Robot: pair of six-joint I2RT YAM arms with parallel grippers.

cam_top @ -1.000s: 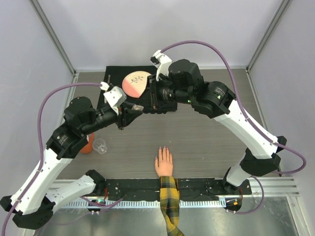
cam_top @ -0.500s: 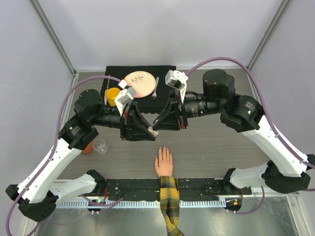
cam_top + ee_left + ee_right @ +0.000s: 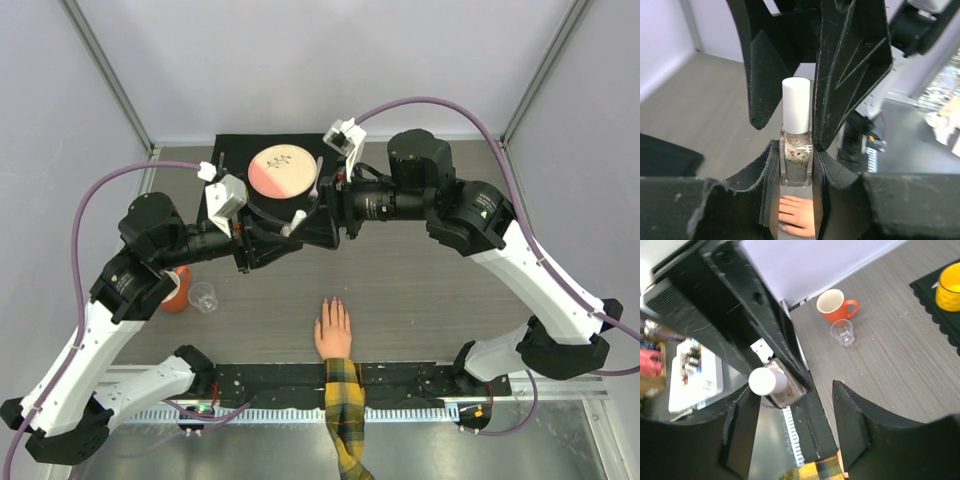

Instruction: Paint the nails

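The left fingers [image 3: 757, 170] are squeezed tight on the little bottle [image 3: 797, 159] of speckled polish. They hold it up in the air over the table [image 3: 420, 290], between its middle and its far edge. The white cap [image 3: 796, 105] is on the bottle. The right fingers [image 3: 850, 415] are spread apart, one on each side of the cap, and they do not touch it. The hand [image 3: 333, 332] lies flat by the middle of the near edge, and the nails [image 3: 331, 303] point to the far edge. With the cap on, I think the painting has not begun and the cap must come off first.

Things could go wrong here. If the right fingers close a bit to one side, they may push the bottle crooked or knock it out of the left fingers. If the cap is stuck, a hard twist may turn the whole bottle. The bottle looks tipped sideways, so polish may drip onto the table once it is open
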